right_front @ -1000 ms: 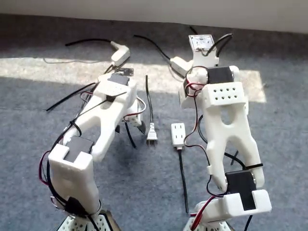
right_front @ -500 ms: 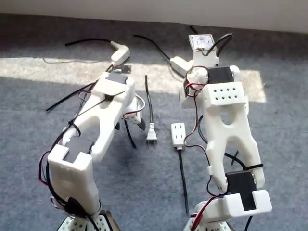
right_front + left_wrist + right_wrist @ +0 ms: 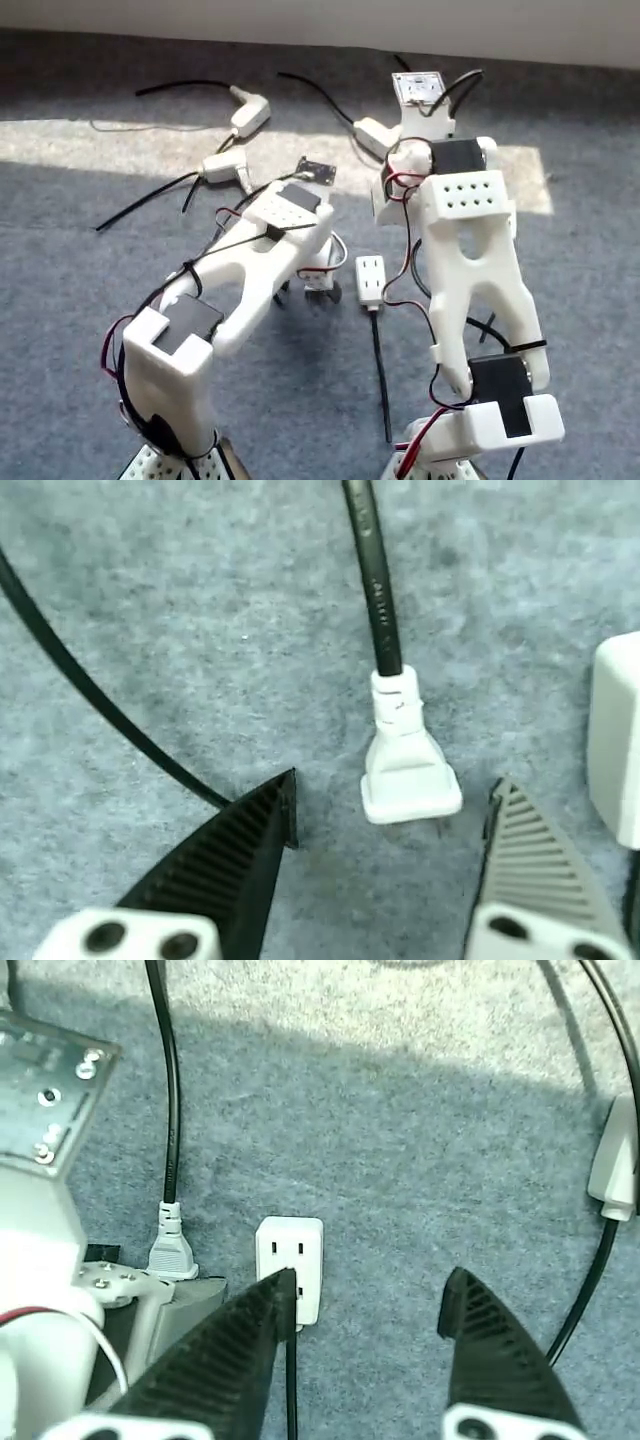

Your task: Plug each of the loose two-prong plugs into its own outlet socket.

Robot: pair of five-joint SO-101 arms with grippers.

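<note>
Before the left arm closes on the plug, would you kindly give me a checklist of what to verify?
1. Is the left gripper open: ok, its fingers are spread wide.
2. Is the plug between them: ok, it touches neither.
3. State of the prongs: cannot tell, hidden at the plug's near end.
4. Is the black cable clear of the grasp: not ok, it passes behind one finger.
5. Are the outlet socket slots free: ok, empty.
6. Is the right gripper out of the way: ok, open near the outlet socket.
</note>
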